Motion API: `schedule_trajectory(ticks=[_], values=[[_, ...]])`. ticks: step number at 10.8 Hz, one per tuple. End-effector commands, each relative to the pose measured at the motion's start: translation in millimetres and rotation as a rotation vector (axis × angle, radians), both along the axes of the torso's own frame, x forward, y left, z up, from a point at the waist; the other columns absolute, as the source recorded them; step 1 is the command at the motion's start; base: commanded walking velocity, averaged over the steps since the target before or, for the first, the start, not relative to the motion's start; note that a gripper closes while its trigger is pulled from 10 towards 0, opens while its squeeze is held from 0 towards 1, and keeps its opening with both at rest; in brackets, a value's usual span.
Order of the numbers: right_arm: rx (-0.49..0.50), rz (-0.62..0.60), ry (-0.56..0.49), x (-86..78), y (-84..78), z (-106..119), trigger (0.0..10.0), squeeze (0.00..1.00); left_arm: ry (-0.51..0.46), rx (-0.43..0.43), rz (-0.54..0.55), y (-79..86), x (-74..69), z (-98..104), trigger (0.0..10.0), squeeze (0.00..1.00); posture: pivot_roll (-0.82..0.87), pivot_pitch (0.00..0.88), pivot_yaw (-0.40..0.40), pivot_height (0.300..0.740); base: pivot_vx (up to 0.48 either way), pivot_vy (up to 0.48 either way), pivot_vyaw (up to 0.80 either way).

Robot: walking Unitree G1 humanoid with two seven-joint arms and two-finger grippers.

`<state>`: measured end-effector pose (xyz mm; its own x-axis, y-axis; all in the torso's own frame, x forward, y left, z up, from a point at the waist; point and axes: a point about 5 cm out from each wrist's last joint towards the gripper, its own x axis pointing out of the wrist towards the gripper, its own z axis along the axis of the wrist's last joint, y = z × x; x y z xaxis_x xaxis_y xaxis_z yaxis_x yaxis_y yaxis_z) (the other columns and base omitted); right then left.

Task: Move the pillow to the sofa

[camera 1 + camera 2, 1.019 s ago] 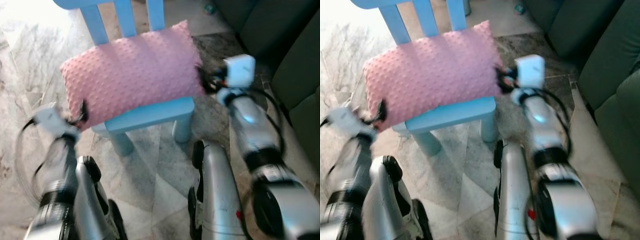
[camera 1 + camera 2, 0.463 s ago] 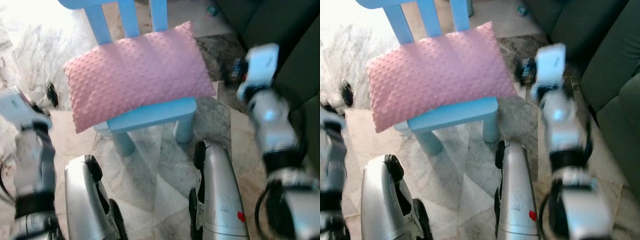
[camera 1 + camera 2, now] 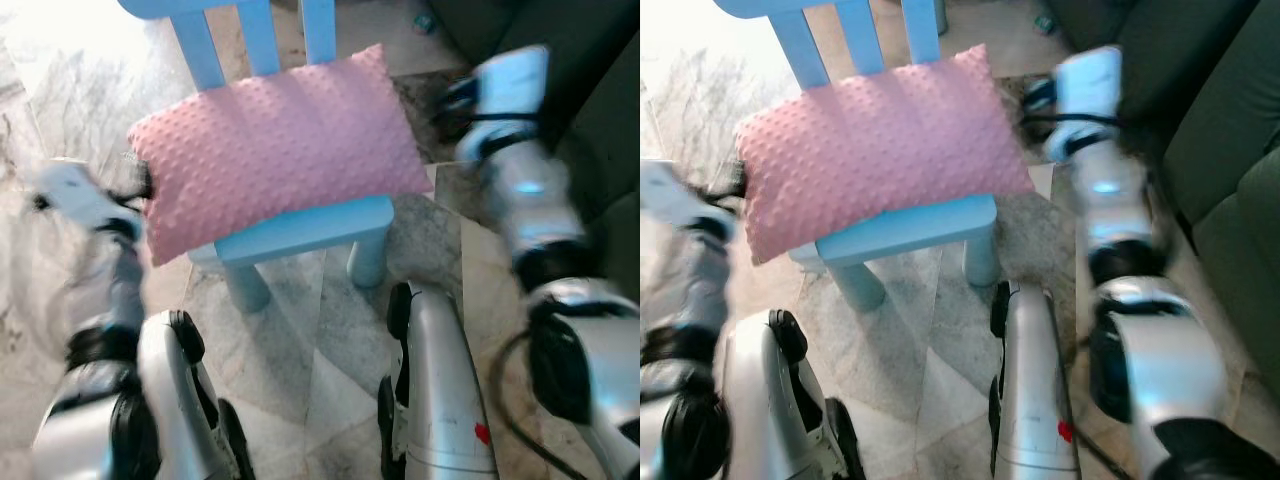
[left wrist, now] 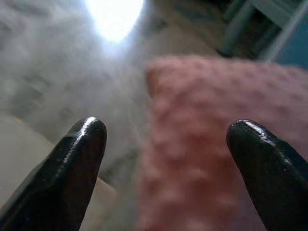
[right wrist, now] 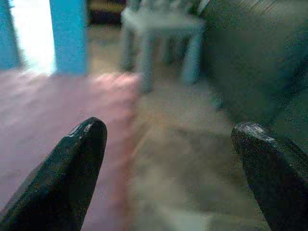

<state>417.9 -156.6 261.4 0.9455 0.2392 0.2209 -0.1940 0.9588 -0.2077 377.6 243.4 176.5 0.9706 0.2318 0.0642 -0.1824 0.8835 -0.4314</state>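
A pink dotted pillow lies across the seat of a small blue chair, overhanging it on both sides. My left gripper is at the pillow's left end; in the left wrist view it is open, with the pillow's corner ahead between the fingers. My right gripper is blurred beside the pillow's far right corner. In the right wrist view it is open, with the pillow's edge off to one side and bare floor between the fingers.
The dark green sofa stands along the right. Marble floor surrounds the chair. The blue chair back rises behind the pillow. A small pale stool stands further off in the right wrist view.
Both arms swung outward half a second ago and only the left has come back in. The left gripper is at the pillow's left end again; the right one is higher, by the far right corner.
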Motion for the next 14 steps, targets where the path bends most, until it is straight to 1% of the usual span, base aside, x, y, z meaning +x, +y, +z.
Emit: schedule_trajectory(ticks=[1,2,3,4,5,6,7,8,9,10,11,12,13,14], values=[[0.011,0.043,0.075,1.9,8.6,-9,10.0,0.00,0.044,-0.032,-0.020,1.1,-0.1,-11,10.0,0.00,-0.14,0.354,0.011,0.397,0.000,0.000,0.00],[0.061,0.090,0.191,2.5,22.2,-27,10.0,0.00,0.072,-0.025,-0.063,-5.9,5.8,-15,10.0,0.00,-0.14,0.360,0.010,0.397,0.000,0.000,0.00],[0.039,0.103,0.225,1.8,27.1,-35,10.0,0.00,0.080,-0.027,-0.073,-7.1,7.6,-16,10.0,0.00,-0.13,0.366,0.012,0.397,0.000,0.000,0.00],[-0.020,0.110,0.235,0.6,31.4,-41,10.0,0.00,0.099,-0.025,-0.100,-8.8,9.1,-18,10.0,0.00,-0.12,0.374,0.014,0.397,0.000,0.000,0.00],[0.031,0.115,0.306,0.1,32.2,-49,10.0,0.00,0.104,-0.025,-0.120,-8.9,10.2,-18,10.0,0.00,-0.12,0.380,0.014,0.397,0.000,0.000,0.00],[0.059,0.102,0.340,-0.4,33.4,-55,10.0,0.00,0.102,-0.078,-0.135,-9.2,10.6,-19,10.0,0.00,-0.12,0.382,0.013,0.397,0.000,0.000,0.00],[0.107,0.110,0.395,-2.1,42.9,-64,10.0,0.00,0.121,-0.112,-0.152,-11.2,10.5,-24,10.0,0.00,-0.11,0.388,0.007,0.397,0.000,0.000,0.00],[0.112,0.133,0.423,-4.3,55.2,-69,10.0,0.00,0.159,-0.127,-0.195,-18.3,10.5,-31,10.0,0.00,-0.10,0.395,0.003,0.397,0.000,0.000,0.00],[0.120,0.158,0.440,-6.1,64.8,-73,10.0,0.00,0.173,-0.137,-0.212,-22.3,10.1,-35,10.0,0.00,-0.10,0.395,0.003,0.397,0.000,0.000,0.00],[0.114,0.186,0.462,-9.4,77.8,-79,10.0,0.00,0.186,-0.137,-0.239,-27.7,10.0,-38,10.0,0.00,-0.10,0.402,0.002,0.397,0.000,0.000,0.00],[0.081,0.209,0.490,-13.9,88.7,-88,10.0,0.00,0.185,-0.144,-0.269,-33.6,10.7,-39,8.7,0.00,-0.10,0.407,0.002,0.397,0.000,0.000,0.00],[0.080,0.230,0.506,-16.9,94.6,-93,0.0,0.00,0.182,-0.140,-0.282,-36.5,11.3,-39,0.0,0.00,-0.10,0.409,0.000,0.397,0.000,0.000,0.00],[0.074,0.245,0.512,-19.3,100.7,-97,0.0,0.00,0.181,-0.129,-0.295,-39.5,11.8,-39,0.0,0.00,-0.10,0.409,0.000,0.397,0.000,0.000,0.00],[0.074,0.254,0.504,-19.4,102.0,-96,0.0,0.00,0.183,-0.130,-0.294,-39.6,10.7,-41,0.0,0.00,-0.10,0.414,-0.005,0.397,0.000,0.000,0.00]])
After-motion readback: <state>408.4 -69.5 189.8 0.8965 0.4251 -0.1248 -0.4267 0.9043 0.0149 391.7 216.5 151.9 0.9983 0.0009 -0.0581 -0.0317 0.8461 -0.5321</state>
